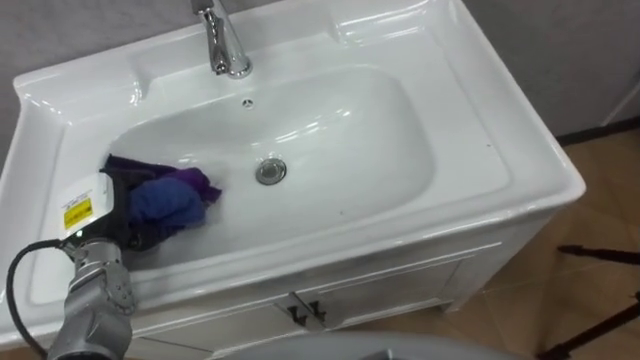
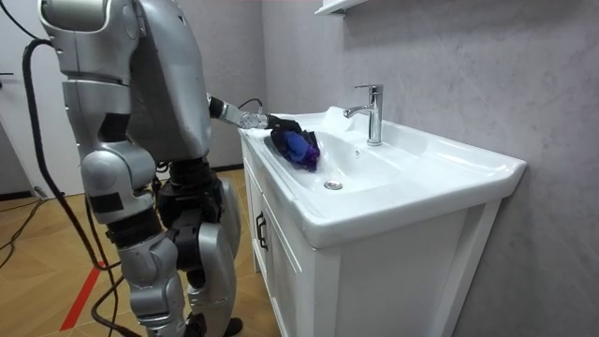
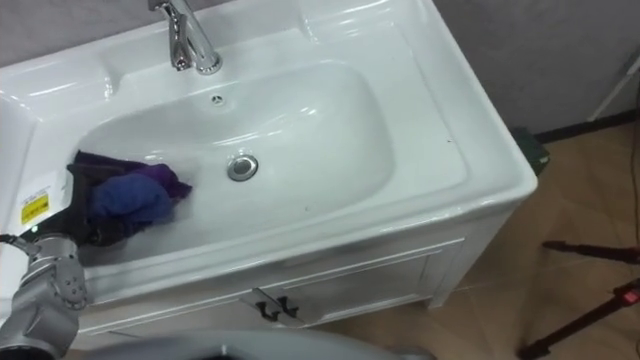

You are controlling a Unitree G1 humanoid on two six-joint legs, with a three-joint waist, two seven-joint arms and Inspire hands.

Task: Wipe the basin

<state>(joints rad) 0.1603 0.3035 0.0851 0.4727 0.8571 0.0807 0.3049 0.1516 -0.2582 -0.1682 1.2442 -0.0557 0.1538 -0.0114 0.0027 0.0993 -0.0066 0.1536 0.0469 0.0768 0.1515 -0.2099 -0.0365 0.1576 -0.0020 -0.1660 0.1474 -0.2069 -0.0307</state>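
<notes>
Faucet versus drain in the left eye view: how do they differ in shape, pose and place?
The faucet stands upright on the rear ledge of the basin; the drain lies flat in the bottom of the bowl. The faucet is a tall spouted column, the drain a low round ring. The drain lies nearer the blue-and-purple cloth than the faucet. Both are shiny metal.

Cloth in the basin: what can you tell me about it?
The cloth is a soft, crumpled bundle, bright blue in the middle with purple and darker folds around it. It lies bunched against the sloping wall at the left end of the white basin, left of the drain. The robot's left hand grips it.
</notes>
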